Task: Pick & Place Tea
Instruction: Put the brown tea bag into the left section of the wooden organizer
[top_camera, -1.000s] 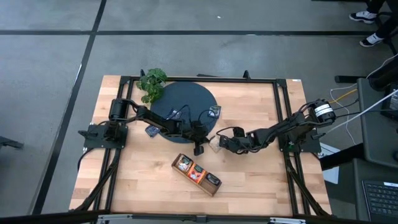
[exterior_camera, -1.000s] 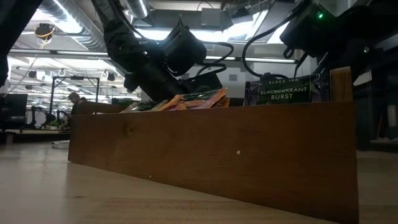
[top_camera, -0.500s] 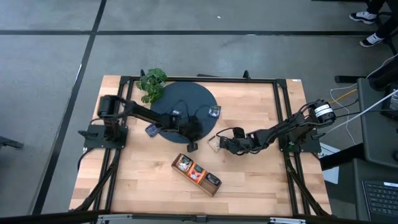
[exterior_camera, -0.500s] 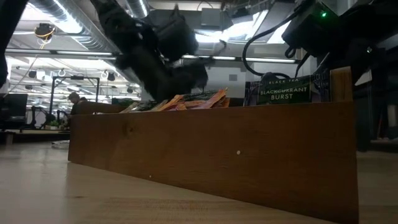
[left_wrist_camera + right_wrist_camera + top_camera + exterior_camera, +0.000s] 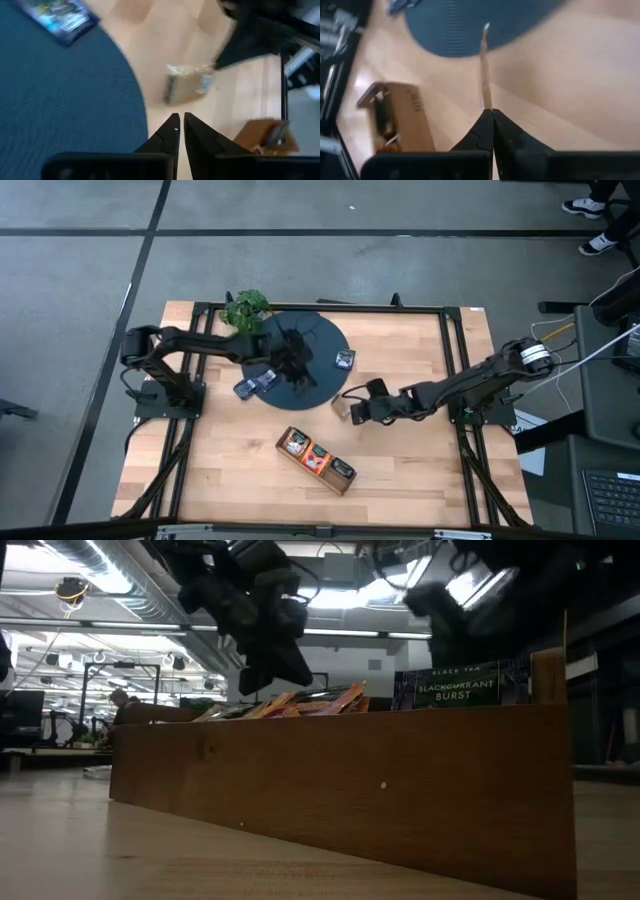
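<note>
A beige tea sachet (image 5: 186, 88) is held over the bare wood beside the dark round mat (image 5: 300, 350), with my right gripper (image 5: 351, 407) shut on it. Over the mat's near part hangs my left gripper (image 5: 179, 119), its fingers almost together with nothing between them. One blue tea sachet (image 5: 345, 359) lies flat on the mat. Another blue one (image 5: 250, 386) lies at the mat's left edge. The wooden tray (image 5: 315, 460) sits nearer the front, with sachets standing in its compartments (image 5: 320, 700). My right gripper pinches the beige sachet between its two fingers at one edge (image 5: 485, 104). The fingers come from the table's right side, slanting down. The sachet sticks out ahead of the fingertips, thin edge toward the wrist camera, and seems lifted clear of the table.
A leafy plant (image 5: 245, 310) stands at the mat's far left. The tray's long wall (image 5: 340, 780) fills the low view. Bare wood lies in front of the tray and at the table's right.
My left gripper has drawn away from beside my right gripper, rising and going toward the table's far left until it hangs over the mat. My right gripper has risen a little and rolled, the beige sachet turning with it.
</note>
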